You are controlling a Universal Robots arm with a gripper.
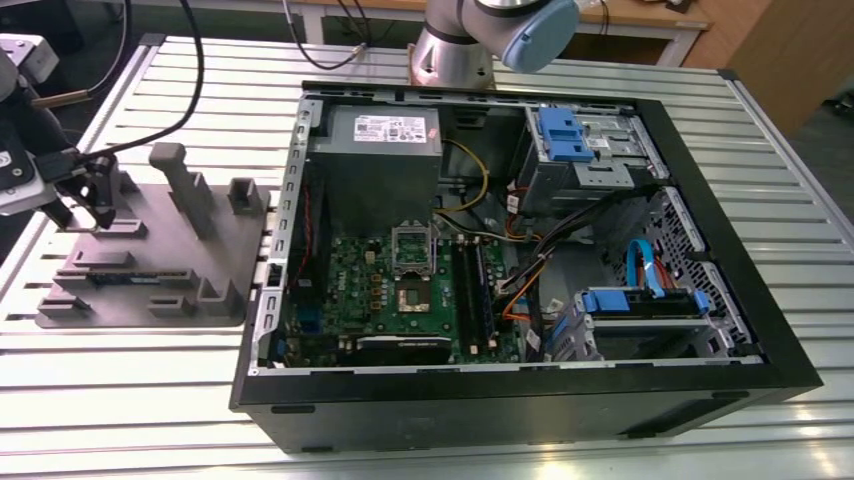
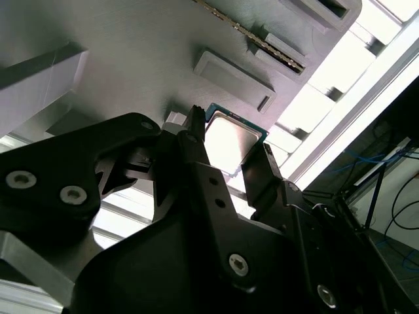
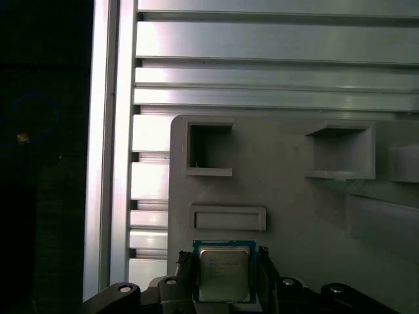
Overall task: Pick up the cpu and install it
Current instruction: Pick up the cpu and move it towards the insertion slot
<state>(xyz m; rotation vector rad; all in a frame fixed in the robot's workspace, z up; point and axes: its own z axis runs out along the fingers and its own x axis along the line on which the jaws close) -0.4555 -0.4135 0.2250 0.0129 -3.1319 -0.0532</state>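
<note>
Item: cpu (image 3: 224, 273), over grey tray (image 3: 294, 216), between my jaws, one close either side; whether gripped, I cannot tell

Setting: robotics lab / assembly test cell. Evidence:
- slotted alu-profile tabletop (image 1: 134, 400), robot arm base (image 1: 454, 60) standing on it
- desktop PC case (image 1: 534, 410), side panel off, mainboard (image 1: 400, 290) exposed
- grey moulded parts jig (image 1: 147, 300) w/ pockets
- pincer (image 1: 83, 215) at jig, clamped on cpu (image 3: 224, 275)
- loose cables (image 1: 200, 70)
- wood furniture (image 1: 767, 50) behind
</note>
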